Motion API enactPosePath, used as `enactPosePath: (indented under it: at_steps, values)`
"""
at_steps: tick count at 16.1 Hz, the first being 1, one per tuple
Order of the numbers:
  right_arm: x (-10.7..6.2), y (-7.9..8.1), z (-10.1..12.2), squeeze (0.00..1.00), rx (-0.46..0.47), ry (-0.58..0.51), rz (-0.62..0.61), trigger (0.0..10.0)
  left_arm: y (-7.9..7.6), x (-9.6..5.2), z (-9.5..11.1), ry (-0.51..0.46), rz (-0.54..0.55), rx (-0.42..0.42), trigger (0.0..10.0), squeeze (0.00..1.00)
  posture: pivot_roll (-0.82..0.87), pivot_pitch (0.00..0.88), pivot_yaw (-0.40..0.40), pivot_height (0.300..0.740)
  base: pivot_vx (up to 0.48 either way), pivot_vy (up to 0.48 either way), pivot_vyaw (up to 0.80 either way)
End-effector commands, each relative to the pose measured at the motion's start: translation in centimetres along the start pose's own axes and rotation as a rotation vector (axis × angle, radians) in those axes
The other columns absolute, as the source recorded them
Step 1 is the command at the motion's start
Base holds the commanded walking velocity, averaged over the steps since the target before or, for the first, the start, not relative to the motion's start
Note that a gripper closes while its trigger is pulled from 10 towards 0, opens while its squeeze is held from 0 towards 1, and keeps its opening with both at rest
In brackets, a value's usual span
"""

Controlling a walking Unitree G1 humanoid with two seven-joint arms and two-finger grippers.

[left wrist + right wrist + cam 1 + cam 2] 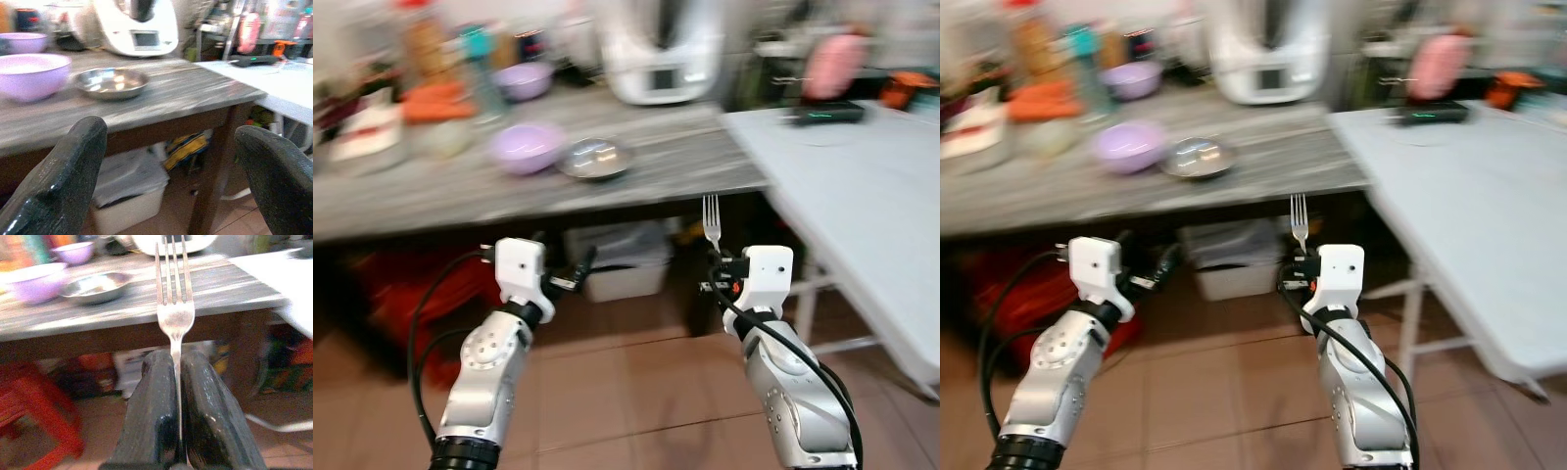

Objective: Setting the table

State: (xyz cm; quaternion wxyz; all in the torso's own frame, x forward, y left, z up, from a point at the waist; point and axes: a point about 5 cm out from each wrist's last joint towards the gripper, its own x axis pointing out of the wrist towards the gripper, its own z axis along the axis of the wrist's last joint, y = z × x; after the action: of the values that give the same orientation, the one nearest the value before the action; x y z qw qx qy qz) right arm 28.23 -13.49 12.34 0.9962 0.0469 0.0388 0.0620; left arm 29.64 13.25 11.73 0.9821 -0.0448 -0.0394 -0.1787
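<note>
A silver fork (711,221) stands tines up, pinched by its handle in my right gripper (176,367), which is shut on it in front of the wooden counter's edge. My left gripper (578,269) is held out at about the same height, open, with nothing between its black fingers (73,171). On the grey wooden counter (685,162) sit a lilac bowl (527,147) and a shallow steel dish (594,158). A second lilac bowl (523,80) stands further back. The white table (862,196) lies to my right.
A white kitchen appliance (661,49) stands at the counter's back, with bottles and boxes to its left. Under the counter are a white bin (626,259) and a red stool (34,406). A dark device (822,114) lies on the white table. The floor is tiled.
</note>
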Motion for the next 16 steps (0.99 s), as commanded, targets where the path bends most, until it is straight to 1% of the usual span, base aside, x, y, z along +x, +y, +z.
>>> enactPosePath:
  at_steps: [1, 4, 6, 7, 11, 12, 13, 16]
  values:
    - [0.0, -0.4, 0.4, 0.0, 0.002, -0.012, -0.015, 10.0, -0.6, 0.3, 0.3, -0.007, -0.034, -0.003, 10.0, 0.0, -0.06, 0.044, 0.009, 0.74, 0.472, 0.0, -0.45]
    - [-0.1, -0.5, 0.4, 0.0, -0.002, -0.012, -0.017, 10.0, -0.7, 0.3, 0.3, -0.005, -0.032, -0.001, 10.0, 0.0, -0.06, 0.045, 0.007, 0.74, 0.469, 0.0, 0.0]
    - [-0.2, -0.6, 0.5, 0.0, -0.004, -0.017, -0.022, 10.0, -0.3, 0.1, 0.3, -0.005, -0.006, 0.017, 10.0, 0.0, -0.06, 0.045, 0.007, 0.74, 0.469, 0.0, 0.0]
    - [-0.5, -1.2, 0.7, 0.0, -0.019, -0.033, -0.041, 10.0, 0.8, -0.6, 0.2, 0.003, 0.063, 0.051, 10.0, 0.0, -0.06, 0.045, 0.008, 0.74, 0.469, 0.0, 0.0]
    - [-1.5, -1.7, 0.8, 0.0, -0.047, -0.061, -0.035, 10.0, 1.8, -2.0, 0.0, 0.02, 0.126, 0.089, 10.0, 0.0, -0.06, 0.046, 0.009, 0.74, 0.468, 0.0, 0.0]
    - [-1.8, -1.9, 0.7, 0.0, -0.049, -0.062, -0.039, 10.0, 1.8, -2.6, -0.2, 0.032, 0.132, 0.092, 10.0, 0.0, -0.05, 0.048, 0.007, 0.74, 0.465, 0.0, 0.8]
    - [-1.9, -1.9, 0.7, 0.0, -0.046, -0.062, -0.04, 10.0, 1.8, -2.7, -0.3, 0.036, 0.134, 0.091, 10.0, 0.0, -0.05, 0.048, 0.007, 0.74, 0.465, 0.0, 0.8]
    - [-2.1, -1.9, 0.5, 0.0, -0.043, -0.055, -0.039, 10.0, 1.5, -3.1, -0.6, 0.05, 0.133, 0.097, 10.0, 0.0, -0.05, 0.048, 0.007, 0.74, 0.457, 0.0, 0.0]
